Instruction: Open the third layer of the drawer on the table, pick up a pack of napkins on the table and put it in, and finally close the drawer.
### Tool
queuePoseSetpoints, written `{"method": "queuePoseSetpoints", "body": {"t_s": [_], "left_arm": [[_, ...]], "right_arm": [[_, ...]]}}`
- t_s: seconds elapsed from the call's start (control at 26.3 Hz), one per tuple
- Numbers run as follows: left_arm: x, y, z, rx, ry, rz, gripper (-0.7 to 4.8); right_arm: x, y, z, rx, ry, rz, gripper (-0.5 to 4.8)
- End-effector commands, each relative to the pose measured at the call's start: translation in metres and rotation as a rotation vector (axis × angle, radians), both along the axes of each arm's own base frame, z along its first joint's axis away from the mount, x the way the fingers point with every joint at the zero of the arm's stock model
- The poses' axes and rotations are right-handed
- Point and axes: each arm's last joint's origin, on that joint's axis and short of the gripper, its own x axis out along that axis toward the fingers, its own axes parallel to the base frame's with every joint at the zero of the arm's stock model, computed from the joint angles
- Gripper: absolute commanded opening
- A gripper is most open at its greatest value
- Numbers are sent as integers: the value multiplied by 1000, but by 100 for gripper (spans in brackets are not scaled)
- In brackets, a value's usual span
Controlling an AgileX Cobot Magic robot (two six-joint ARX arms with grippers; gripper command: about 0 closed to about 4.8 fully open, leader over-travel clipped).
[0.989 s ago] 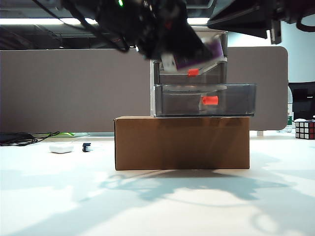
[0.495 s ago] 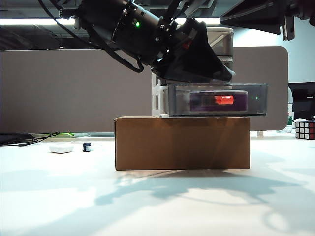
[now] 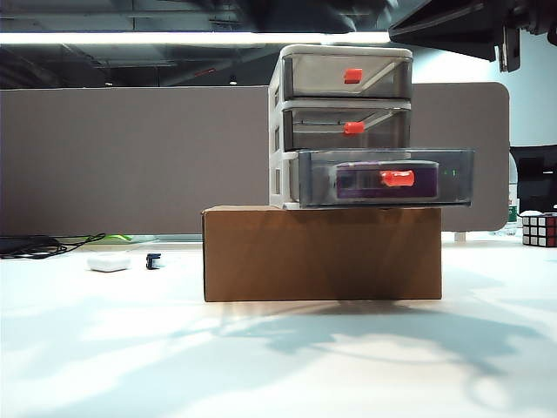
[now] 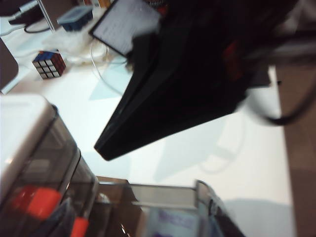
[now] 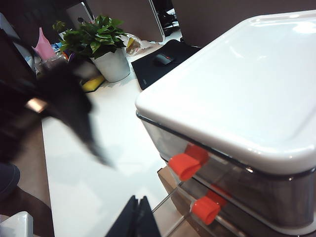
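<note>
While the third layer (image 3: 457, 177) stands pulled out towards the camera, the pack of napkins (image 3: 365, 182) lies inside it, its purple wrapper showing through the smoky front wall just behind the red-orange handle (image 3: 397, 178). The drawer (image 3: 344, 74) sits on a brown box (image 3: 322, 252) at the centre of the exterior frame, and its two upper tiers are pushed in flush. The table (image 3: 261, 366) spreads white across the lower half, crossed by soft shadows. At the left of that frame a small white case (image 3: 108, 261) rests near a tiny dark object (image 3: 153, 259), and a puzzle cube (image 3: 540, 229) sits at the far right edge. The right arm (image 3: 461, 30) juts in as a dark shape at the upper right, above and clear of the cabinet. From its wrist camera, the right gripper (image 5: 136, 217) hangs just in front of the cabinet's upper tiers, its two black tips pressed together on nothing. The same view catches the left arm (image 5: 69, 106) as a dark blur over the table, apart from the cabinet. From the left wrist camera, the left gripper (image 4: 113, 143) shows only as two smeared fingers at the bottom edge, above the open tray; its fingers are wide apart. The pack (image 4: 170, 219) is a pale blur in the tray below it.
</note>
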Motion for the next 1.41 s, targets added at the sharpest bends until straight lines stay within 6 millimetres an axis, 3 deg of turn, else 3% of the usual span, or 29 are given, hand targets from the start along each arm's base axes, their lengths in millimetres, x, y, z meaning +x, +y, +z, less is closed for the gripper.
{"method": "queuePoseSetpoints", "body": {"t_s": [0.04, 0.08, 0.11, 0.34, 0.49, 0.65, 0.84, 1.41], "left_arm": [[-18, 13, 3, 76, 148, -7, 223], [-30, 19, 2, 117, 254, -33, 30], [-37, 22, -1, 148, 334, -69, -4], [-46, 5, -18, 225, 440, -103, -5], [-34, -19, -46, 274, 471, -47, -5], [-24, -27, -58, 286, 458, 30, -5], [-20, -30, -63, 302, 428, 90, -5], [-10, -31, -57, 268, 282, 268, -5]], "right_arm": [[-1, 0, 4, 6, -23, 9, -4], [0, 0, 4, 5, -24, 7, -4], [0, 0, 5, 4, -27, -2, -4], [4, 1, 22, 10, -77, -25, -4], [15, 2, 45, 14, -126, -69, -4], [28, 4, 53, 13, -121, -69, -4], [44, 10, 59, 13, -115, -54, -4], [49, 14, 55, 8, -116, -70, -4]]}}
